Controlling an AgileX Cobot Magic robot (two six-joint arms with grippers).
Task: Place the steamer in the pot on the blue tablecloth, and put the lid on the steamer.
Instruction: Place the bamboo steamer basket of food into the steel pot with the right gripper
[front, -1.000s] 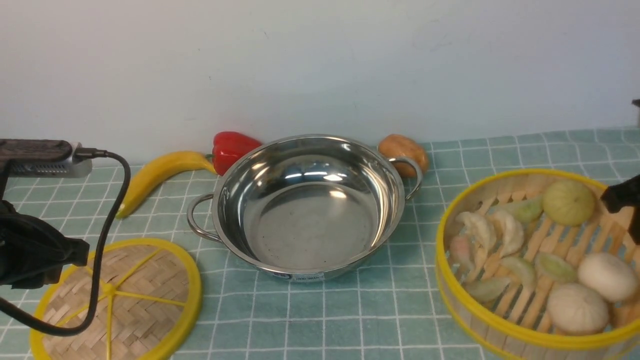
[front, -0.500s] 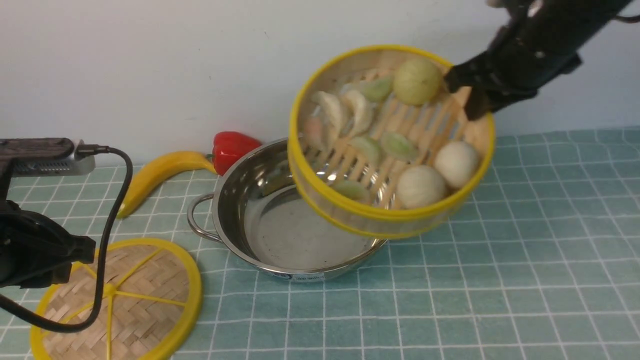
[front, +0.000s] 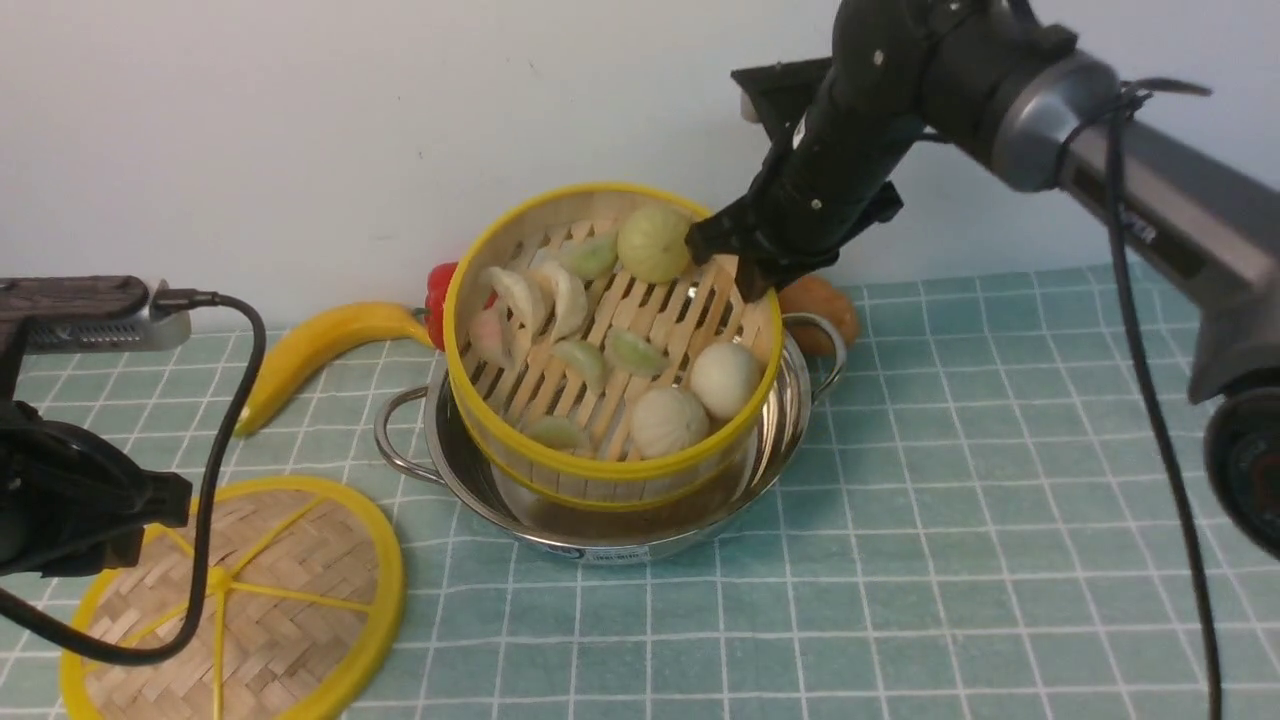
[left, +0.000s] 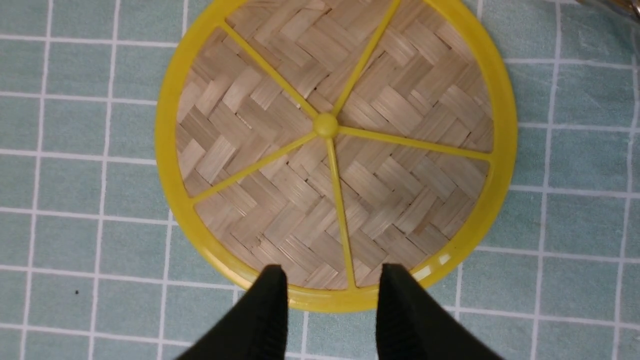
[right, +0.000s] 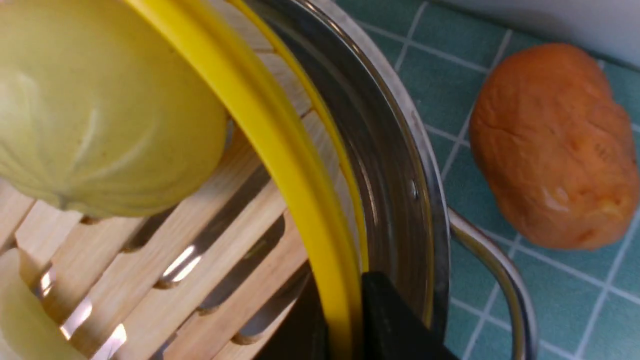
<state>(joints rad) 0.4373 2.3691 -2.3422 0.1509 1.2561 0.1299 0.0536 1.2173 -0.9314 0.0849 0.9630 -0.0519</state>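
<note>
The left gripper (left: 330, 282) hangs spread and empty above the flat yellow-rimmed woven-bamboo lid (front: 300, 580). The round bamboo steamer (front: 600, 340) sits tilted, half inside the shiny steel pot (front: 600, 545), its far rim pinched by the right gripper (front: 745, 268). Level it, centre it, and lower it fully before letting go.

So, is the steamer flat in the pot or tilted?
Tilted: the right fingers hold the far rim of the steamer high, near side in the pot.
</note>
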